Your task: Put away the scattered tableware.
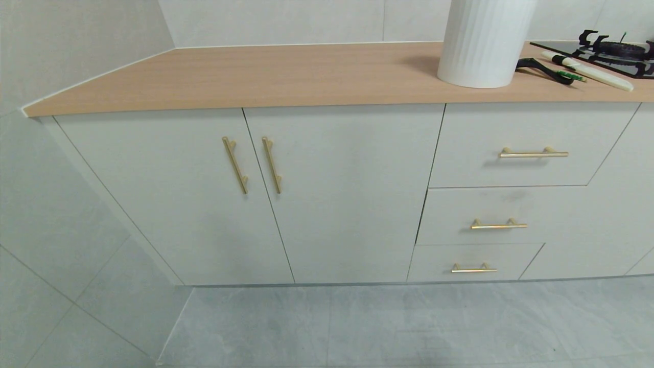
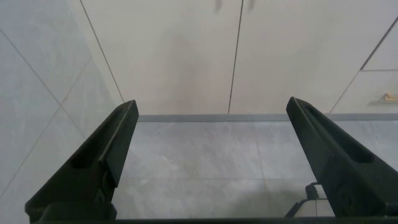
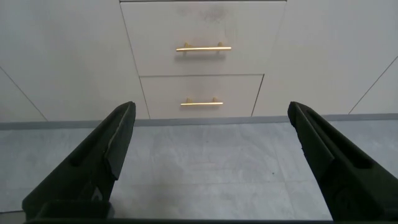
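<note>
The left gripper point(image 2: 211, 168) hangs low over the floor point(image 2: 186, 149), tilted forward and down, with its two black fingers point(image 2: 99, 163) spread wide apart and the floor showing between them. The right gripper point(image 3: 211, 165) is held in much the same low, forward-tilted pose. Its fingers point(image 3: 329, 163) are equally wide apart, each a flat bar narrowing toward its tip.

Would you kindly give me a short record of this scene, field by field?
counter: wooden countertop, bearing a white ribbed container, a black-handled utensil and a white utensil
storage: two cabinet doors and three drawers, all shut
left tool: open, empty, above the floor before the doors
right tool: open, empty, before the lower drawers
</note>
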Motion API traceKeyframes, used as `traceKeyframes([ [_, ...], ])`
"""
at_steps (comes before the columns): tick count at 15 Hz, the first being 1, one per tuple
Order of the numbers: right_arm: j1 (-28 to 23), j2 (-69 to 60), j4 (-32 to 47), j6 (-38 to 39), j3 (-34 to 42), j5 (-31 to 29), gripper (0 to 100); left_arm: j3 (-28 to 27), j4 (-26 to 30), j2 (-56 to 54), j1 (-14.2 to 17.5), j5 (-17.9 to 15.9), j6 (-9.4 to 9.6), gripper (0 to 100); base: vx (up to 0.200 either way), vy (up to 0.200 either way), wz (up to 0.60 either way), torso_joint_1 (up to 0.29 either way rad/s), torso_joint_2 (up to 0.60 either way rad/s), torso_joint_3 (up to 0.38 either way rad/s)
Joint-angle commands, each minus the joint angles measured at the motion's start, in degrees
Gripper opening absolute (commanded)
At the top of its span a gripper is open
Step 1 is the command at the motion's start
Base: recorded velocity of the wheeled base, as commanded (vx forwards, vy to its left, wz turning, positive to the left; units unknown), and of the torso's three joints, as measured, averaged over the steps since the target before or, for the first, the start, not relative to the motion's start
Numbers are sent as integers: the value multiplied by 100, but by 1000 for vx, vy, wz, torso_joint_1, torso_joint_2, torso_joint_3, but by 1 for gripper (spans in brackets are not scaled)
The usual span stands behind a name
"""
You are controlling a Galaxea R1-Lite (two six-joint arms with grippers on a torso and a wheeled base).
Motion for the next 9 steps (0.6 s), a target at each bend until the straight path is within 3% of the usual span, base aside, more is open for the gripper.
traceKeyframes([
  [1, 0, 14, 18, 7, 0, 10, 100, 1, -2, 5, 2, 4, -4, 100, 0, 0, 0, 0, 0, 0],
  [5, 0, 14, 18, 7, 0, 1, 100, 1, -2, 5, 2, 4, -4, 100, 0, 0, 0, 0, 0, 0],
  [7, 0, 22, 18, 7, 0, 10, 100, 1, 6, 5, 2, -5, 163, 100, 0, 0, 0, 0, 0, 0],
  [9, 0, 14, 18, 7, 0, 10, 100, 1, 6, 5, 2, -5, 171, 100, 0, 0, 0, 0, 0, 0],
])
